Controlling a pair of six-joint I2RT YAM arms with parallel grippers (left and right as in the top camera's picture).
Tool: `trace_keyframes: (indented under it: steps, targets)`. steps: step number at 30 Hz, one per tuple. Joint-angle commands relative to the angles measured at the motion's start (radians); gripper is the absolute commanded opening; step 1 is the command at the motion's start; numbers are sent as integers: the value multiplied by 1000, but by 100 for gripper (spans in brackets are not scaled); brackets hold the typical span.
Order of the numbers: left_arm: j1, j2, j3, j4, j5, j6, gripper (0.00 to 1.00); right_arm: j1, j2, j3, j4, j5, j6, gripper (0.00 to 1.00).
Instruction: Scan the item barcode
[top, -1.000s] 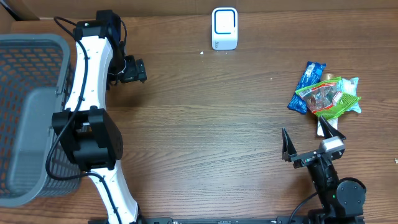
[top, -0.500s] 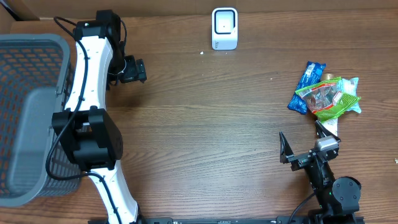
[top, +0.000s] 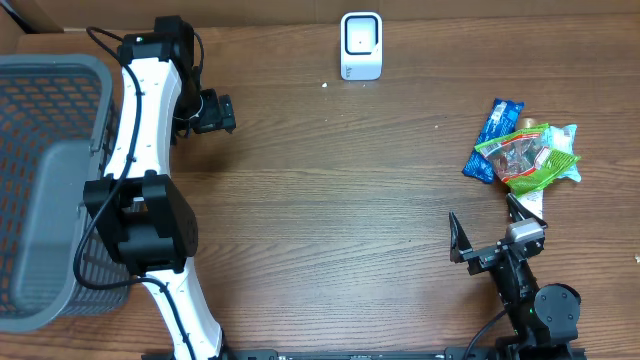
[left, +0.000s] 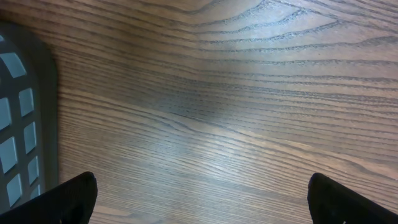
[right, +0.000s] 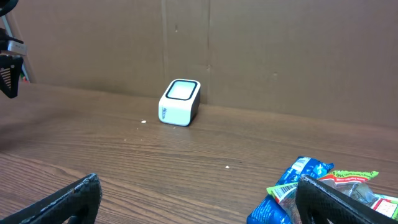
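here | right gripper (top: 483, 215): fingers spread, empty, likely poised for snack packets (top: 525, 155) just ahead-right | left gripper (top: 218, 111): fingers parted over bare table (left: 217, 93) | scanner (top: 361, 45) well ahead, awaiting barcode

Wood-grain table (left: 236, 93) fills the view. A grey mesh basket (left: 25, 124) edges in at left. The left gripper (left: 208, 202) shows dark fingertips (left: 74, 198) spread wide at the near corners.
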Motion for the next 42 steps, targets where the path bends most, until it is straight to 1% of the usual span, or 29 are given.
trace_keyframes:
  steps: [1, 10, 14, 16, 18, 19, 20, 23, 25, 26, 27, 28, 35, 39, 42]
  targets:
    - [-13, -24, 2, 0, 4, -10, 100, 5, -12, -11, 4, 3, 4, 100]
    - [-14, -22, 2, 0, 4, -10, 100, 5, -12, -11, 4, 3, 5, 100]
    - [-13, -61, 2, -8, -16, 5, 99, 5, -12, -11, 4, 3, 5, 100]
    - [-13, -101, -3, 14, -24, -16, 100, 5, -12, -11, 4, 3, 5, 100]
    - [-14, -163, -35, 79, -8, -75, 100, 5, -12, -11, 4, 3, 5, 100]
    - [-15, -215, -87, 160, 24, -85, 100, 5, -12, -11, 4, 3, 4, 100]
    - [-15, -241, -122, 206, 43, -85, 100, 5, -12, -11, 4, 3, 5, 100]
    - [-15, -369, -330, 406, 106, -85, 100, 5, -12, -11, 4, 3, 5, 100]
    - [-15, -480, -534, 578, 140, -85, 100, 5, -12, -11, 4, 3, 5, 100]
    - [-15, -516, -600, 629, 148, -85, 99, 5, -12, -11, 4, 3, 5, 100]
    - [-15, -595, -746, 745, 155, -84, 100, 5, -12, -11, 4, 3, 5, 100]
    - [-15, -644, -832, 806, 154, -84, 99, 5, -12, -11, 4, 3, 5, 100]
    - [-15, -982, -1328, 1138, 150, -58, 99, 5, -12, -11, 4, 3, 5, 100]
    - [-15, -1152, -1534, 1313, 151, -59, 100, 5, -12, -11, 4, 3, 5, 100]
    - [-15, -1283, -1648, 1389, 150, -58, 100, 5, -12, -11, 4, 3, 5, 100]
